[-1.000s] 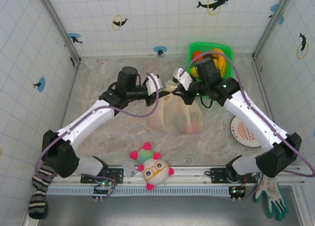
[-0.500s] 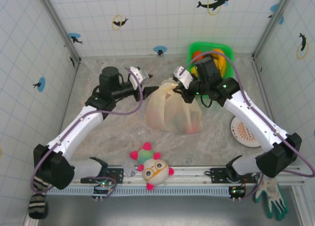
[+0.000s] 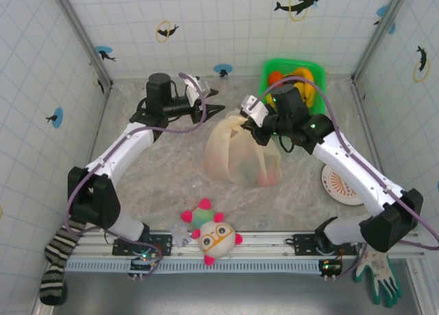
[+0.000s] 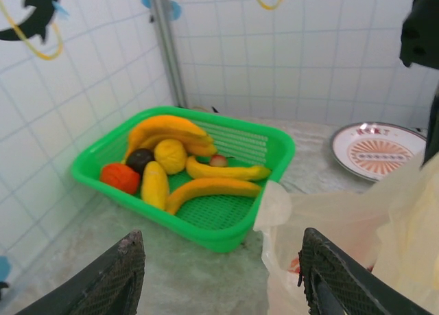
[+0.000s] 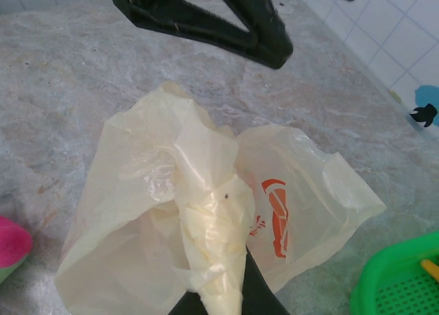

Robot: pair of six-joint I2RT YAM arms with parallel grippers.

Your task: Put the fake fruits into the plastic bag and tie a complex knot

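While several fake fruits (image 4: 171,165) are lying in the green basket (image 4: 206,234) at the back, right of centre, the plastic bag (image 3: 233,157) — mid-table, partly filled — is being gripped by one handle strip (image 5: 216,260) in the closed right gripper (image 3: 245,121). The left gripper (image 3: 218,100) is being held spread and empty — the knot is not yet being tied.

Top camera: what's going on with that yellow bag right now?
The right gripper is shut on a bunched handle strip of the translucent pale-yellow plastic bag, holding its top up. The left gripper hangs open beside the bag, holding nothing. Glossy toy fruits lie in the green plastic basket.
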